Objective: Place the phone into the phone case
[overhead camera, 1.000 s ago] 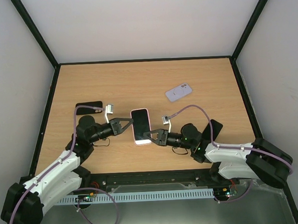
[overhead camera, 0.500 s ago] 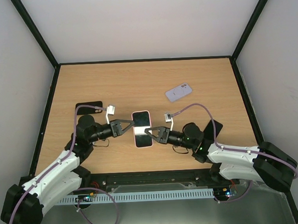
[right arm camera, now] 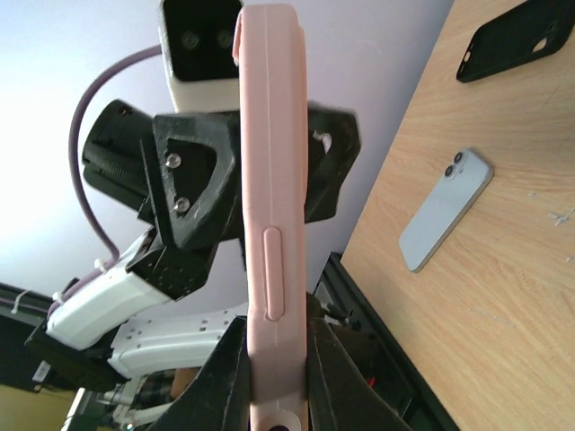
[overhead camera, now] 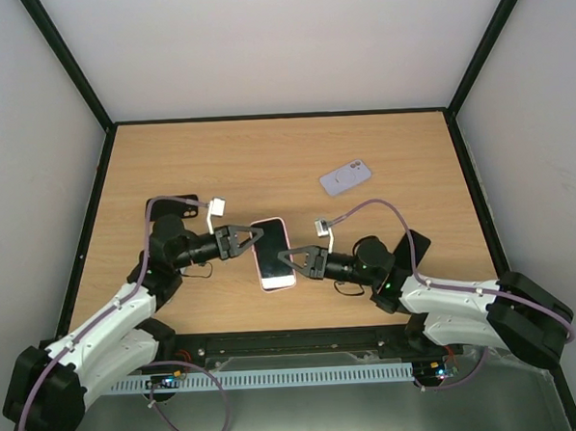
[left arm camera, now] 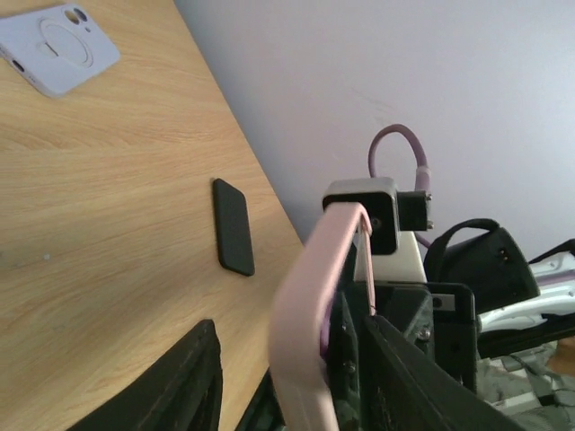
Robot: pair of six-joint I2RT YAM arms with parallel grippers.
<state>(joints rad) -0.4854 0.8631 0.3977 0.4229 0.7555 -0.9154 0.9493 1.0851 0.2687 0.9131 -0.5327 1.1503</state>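
Left gripper [overhead camera: 254,235] just let go, jaws now spread. Right gripper [overhead camera: 286,259] pinching phone [overhead camera: 274,253] alone, above table [overhead camera: 381,143] middle. Pink case [right arm camera: 269,180] seemingly already around it; fitting step nearly over.

Soft, even light fell from overhead in the top view, keeping the back wall [overhead camera: 260,43] bright and the table [overhead camera: 362,144] evenly lit, with only faint, short shadows on the wood. In the left wrist view the edge of the phone [left arm camera: 301,359] at 6 o'clock was soft and out of focus, while the wood grain at 9 o'clock was crisp. In the right wrist view the side wall [right arm camera: 359,54] at 1 o'clock was washed pale and the corner at 7 o'clock fell into murky shadow.
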